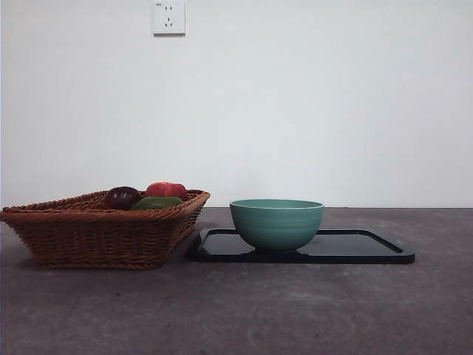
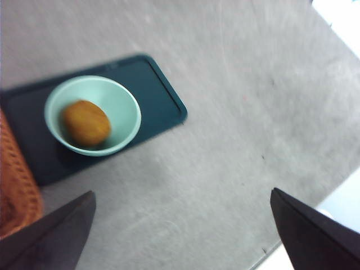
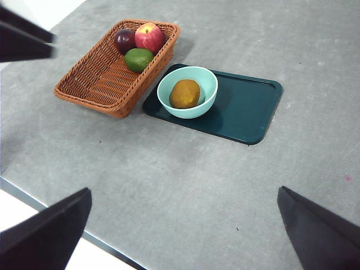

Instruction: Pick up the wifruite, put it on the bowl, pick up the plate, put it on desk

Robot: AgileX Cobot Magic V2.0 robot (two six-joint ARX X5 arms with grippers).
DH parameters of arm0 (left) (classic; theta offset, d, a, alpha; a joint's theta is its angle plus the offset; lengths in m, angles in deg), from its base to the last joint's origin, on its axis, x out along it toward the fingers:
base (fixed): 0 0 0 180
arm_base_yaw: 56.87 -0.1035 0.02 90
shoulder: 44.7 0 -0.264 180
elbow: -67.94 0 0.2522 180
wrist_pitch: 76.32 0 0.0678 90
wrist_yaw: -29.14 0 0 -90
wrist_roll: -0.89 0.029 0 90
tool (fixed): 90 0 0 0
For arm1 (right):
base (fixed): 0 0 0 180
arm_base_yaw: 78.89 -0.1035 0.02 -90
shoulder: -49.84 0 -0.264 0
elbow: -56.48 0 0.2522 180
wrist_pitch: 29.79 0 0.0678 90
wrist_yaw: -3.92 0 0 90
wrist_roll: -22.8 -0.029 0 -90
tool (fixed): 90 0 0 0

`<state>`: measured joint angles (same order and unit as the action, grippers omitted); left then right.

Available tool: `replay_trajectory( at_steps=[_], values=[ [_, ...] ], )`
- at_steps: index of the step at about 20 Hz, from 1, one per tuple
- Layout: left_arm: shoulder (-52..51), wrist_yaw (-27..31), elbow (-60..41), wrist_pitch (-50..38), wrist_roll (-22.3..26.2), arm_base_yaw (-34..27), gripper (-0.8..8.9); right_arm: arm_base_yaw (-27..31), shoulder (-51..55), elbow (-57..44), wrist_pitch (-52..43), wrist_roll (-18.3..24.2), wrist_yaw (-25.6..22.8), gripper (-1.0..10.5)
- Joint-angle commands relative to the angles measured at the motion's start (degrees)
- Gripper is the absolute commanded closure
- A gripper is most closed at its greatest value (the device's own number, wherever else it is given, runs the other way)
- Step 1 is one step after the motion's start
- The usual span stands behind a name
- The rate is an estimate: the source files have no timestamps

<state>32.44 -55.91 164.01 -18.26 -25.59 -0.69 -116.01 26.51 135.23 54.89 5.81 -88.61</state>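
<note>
No text can be read; the wall socket (image 1: 168,17) bears a tiny, illegible mark.

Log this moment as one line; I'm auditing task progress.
wifruite: in bowl | bowl: on dark tray | left pincer: open, empty | right pincer: open, empty | basket: three fruits

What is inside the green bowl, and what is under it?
Inside the bowl lies the wifruite. The bowl stands on a dark tray; the front view hides the fruit.
</note>
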Motion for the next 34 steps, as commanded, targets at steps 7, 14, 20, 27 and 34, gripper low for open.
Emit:
replay_trajectory(
  at_steps=[7,14,20,27,34],
  values=[
    [18.8,-1.6,16.4,8.1,2.4,-4.9,3.14,-0.5,-0.1,0.5,-0.6,-0.8,0.1,3.6],
    [36.0,-1.6,33.8,19.6,5.5,-8.5,3.13,-0.5,-0.1,0.5,-0.6,-0.8,0.1,3.6],
    [49.6,-1.6,46.1,25.2,7.3,-11.0,3.13,-0.5,-0.1,0.5,-0.4,-0.8,0.2,3.6],
    [55.8,-1.6,46.6,22.5,9.8,-12.5,3.13,-0.5,-0.1,0.5,0.3,-0.6,0.1,3.6],
    [59.3,-1.5,46.6,21.5,13.2,-12.5,3.13,-0.5,-0.1,0.5,1.2,-0.6,0.1,3.6]
  ],
)
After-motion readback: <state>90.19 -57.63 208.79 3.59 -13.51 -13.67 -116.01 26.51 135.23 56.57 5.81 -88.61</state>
